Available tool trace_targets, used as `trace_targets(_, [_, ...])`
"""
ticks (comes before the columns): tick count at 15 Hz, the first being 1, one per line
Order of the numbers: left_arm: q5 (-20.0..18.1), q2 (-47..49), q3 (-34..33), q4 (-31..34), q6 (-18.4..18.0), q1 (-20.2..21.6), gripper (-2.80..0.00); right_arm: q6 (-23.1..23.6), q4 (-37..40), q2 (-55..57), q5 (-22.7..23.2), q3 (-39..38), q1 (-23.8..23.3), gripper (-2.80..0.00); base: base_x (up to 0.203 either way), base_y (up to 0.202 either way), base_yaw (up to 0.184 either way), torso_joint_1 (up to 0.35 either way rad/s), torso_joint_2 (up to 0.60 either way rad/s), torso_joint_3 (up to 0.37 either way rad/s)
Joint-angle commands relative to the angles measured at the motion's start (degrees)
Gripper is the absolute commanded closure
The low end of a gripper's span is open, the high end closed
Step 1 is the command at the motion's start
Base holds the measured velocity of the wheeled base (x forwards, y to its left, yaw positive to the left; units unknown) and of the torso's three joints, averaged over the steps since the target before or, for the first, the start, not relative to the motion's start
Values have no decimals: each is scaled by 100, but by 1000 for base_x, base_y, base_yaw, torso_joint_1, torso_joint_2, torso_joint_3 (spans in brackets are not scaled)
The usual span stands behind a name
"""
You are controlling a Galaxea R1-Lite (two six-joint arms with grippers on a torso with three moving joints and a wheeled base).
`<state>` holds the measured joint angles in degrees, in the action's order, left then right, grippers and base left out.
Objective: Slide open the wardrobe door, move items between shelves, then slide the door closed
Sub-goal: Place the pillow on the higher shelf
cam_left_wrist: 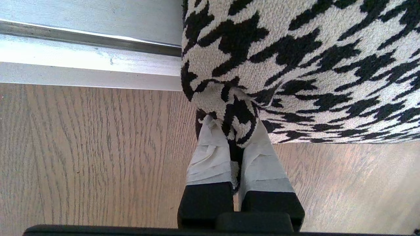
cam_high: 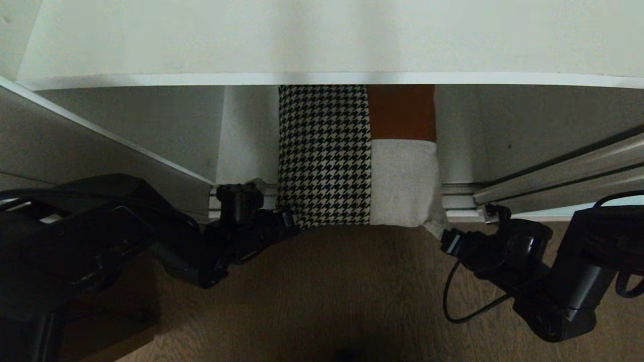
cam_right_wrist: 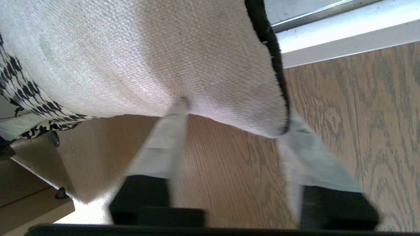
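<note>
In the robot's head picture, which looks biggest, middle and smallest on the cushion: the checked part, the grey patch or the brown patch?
1. Checked part: biggest, running the cushion's whole visible height.
2. Grey patch: middle.
3. Brown patch: smallest, though the shelf above hides its top, so it may really be bigger.

Wood-grain floor (cam_high: 352, 281): brown planks running up to the ridged silver-white floor track (cam_high: 460, 201) of the wardrobe.
White shelf (cam_high: 322, 40): flat matt board across the top of the head view, thin front edge.
Cushion (cam_high: 352, 156): passes below the shelf edge, its lower edge overhanging the track and floor.
</note>
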<state>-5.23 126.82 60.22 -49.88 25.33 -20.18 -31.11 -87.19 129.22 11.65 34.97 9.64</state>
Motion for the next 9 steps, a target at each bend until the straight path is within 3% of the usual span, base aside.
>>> trace_targets(1, [-4, 10, -11, -36, 24, 3, 0, -18, -48, 15, 12, -2, 11, 0, 0, 0, 0, 0, 0, 0])
trace_targets(9, [-22, 53, -11, -73, 33, -4, 0, -18, -48, 95, 12, 31, 11, 0, 0, 0, 0, 0, 0, 0])
